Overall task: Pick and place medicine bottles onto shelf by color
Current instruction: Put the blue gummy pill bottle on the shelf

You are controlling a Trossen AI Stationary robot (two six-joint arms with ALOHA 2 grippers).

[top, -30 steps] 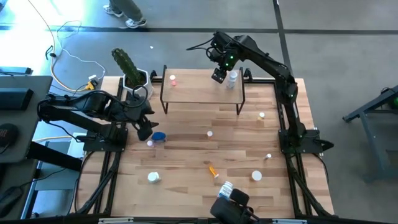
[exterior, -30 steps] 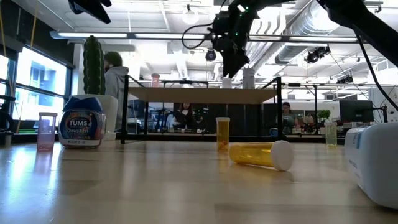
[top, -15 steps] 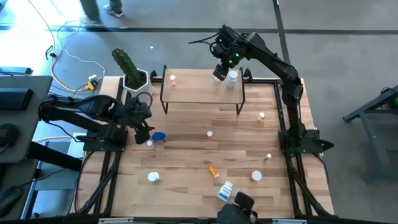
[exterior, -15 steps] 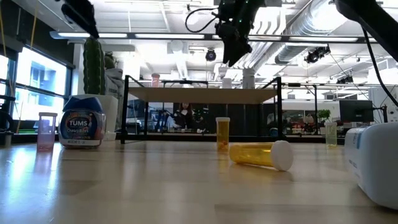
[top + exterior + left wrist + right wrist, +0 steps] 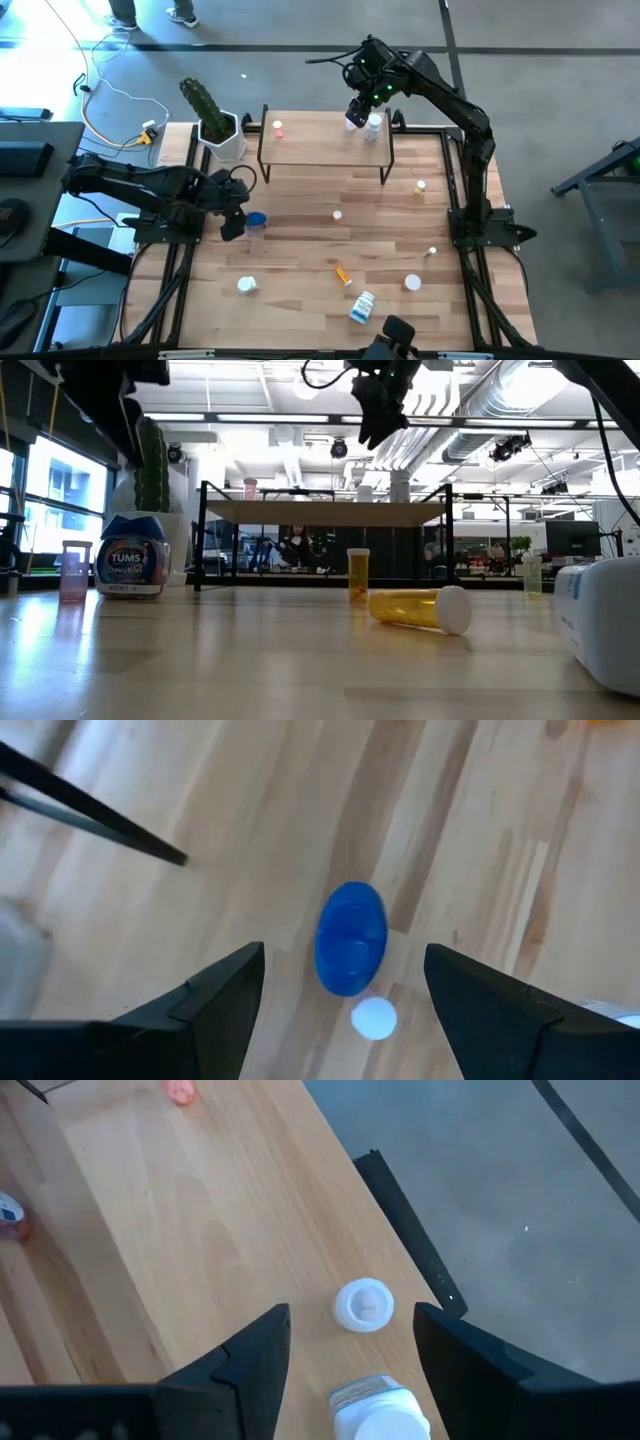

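medicine bottles (image 5: 374, 126) sit at the shelf's (image 5: 320, 151) right end; right end effector (image 5: 354, 112) has lifted away, fingers wide and empty. left end effector (image 5: 232, 226), wide, has probably dropped toward the blue bottle (image 5: 351, 938) near the tabletop's left edge.

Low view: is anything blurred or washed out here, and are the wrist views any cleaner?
Low view: the white bottle at the edge sits close and soft, and the windows behind glare. Left wrist view: the blue bottle is slightly soft, with blurred streaks beyond it. Right wrist view: the white cap on the shelf is crisp.
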